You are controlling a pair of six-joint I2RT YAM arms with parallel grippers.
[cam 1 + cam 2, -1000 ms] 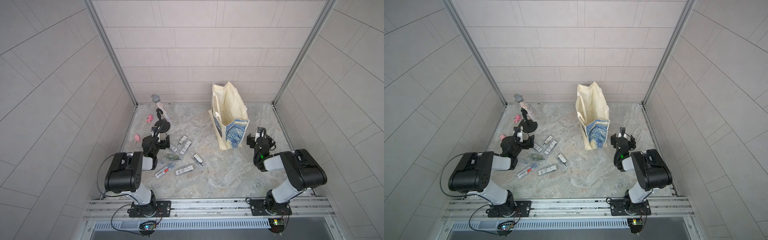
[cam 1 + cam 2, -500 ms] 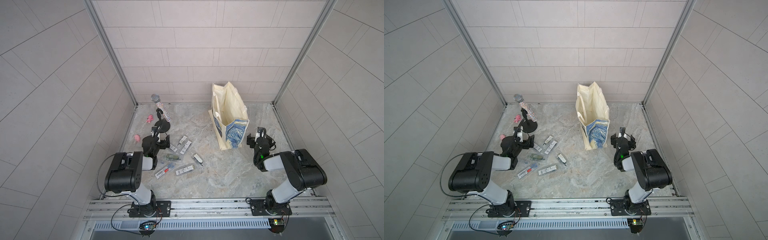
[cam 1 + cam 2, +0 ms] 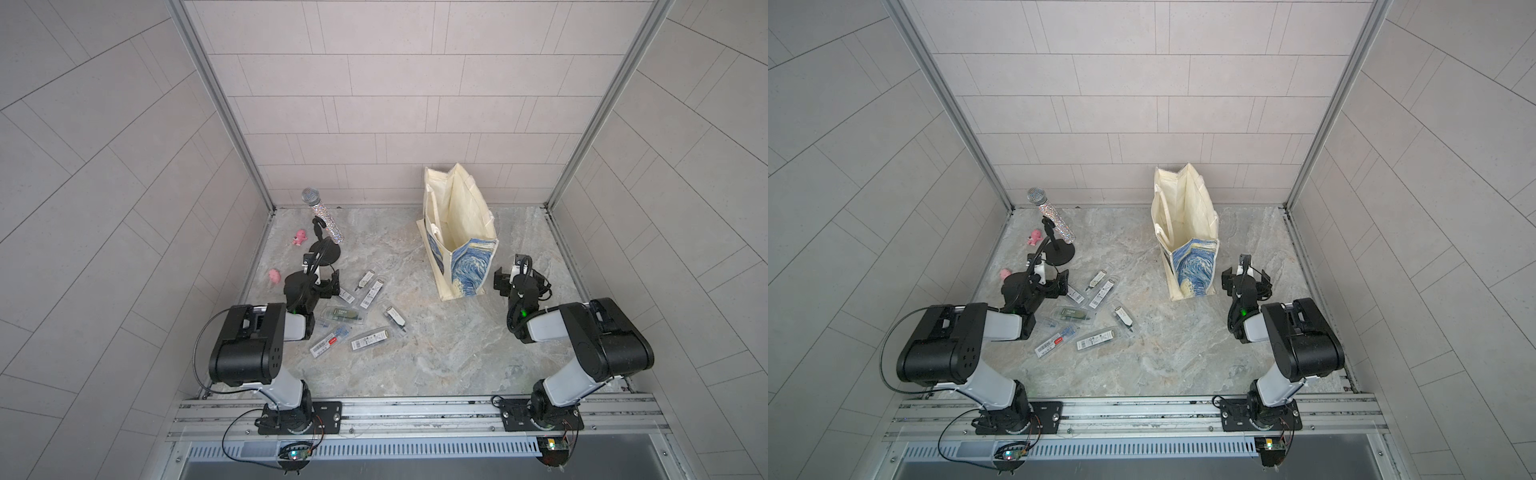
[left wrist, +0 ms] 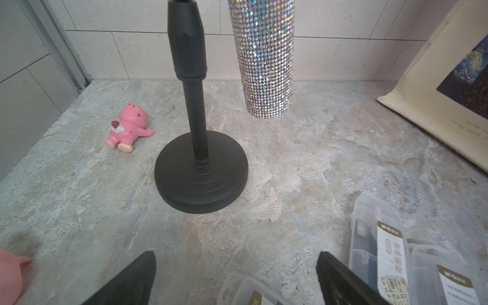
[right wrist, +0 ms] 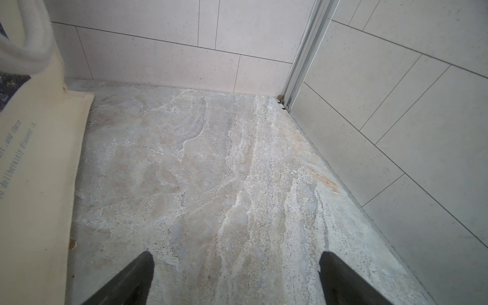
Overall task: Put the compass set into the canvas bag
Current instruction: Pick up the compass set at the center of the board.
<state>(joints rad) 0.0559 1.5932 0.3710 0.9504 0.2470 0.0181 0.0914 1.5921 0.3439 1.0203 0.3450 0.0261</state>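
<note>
left gripper (image 4: pixel 235 254): wide open and holding nothing. It sits low over the floor on the left side and points at the black stand.
right gripper (image 5: pixel 236 254): wide open too, and holding nothing. It sits low on the right side over bare floor, just to the right of the canvas bag.
canvas bag (image 3: pixel 457 232): stands up tall at the far side, right of the middle. Its top is open. It is cream inside, with blue and yellow swirls outside.
compass sets (image 3: pixel 371 294): several small clear boxes lie flat on the floor in a loose bunch, to the left of the canvas bag and apart from it.
closest box (image 3: pixel 346 296): lies just to the right of the left gripper.
black stand (image 4: pixel 200 169): has a round foot and stands at the far left. It holds a sparkly microphone (image 3: pixel 322 216) that leans.
pink toys (image 3: pixel 300 237): one lies far left by the wall. The other (image 3: pixel 274 276) is nearer, just left of the left gripper.
floor (image 3: pixel 436 353): grey and stony.
</note>
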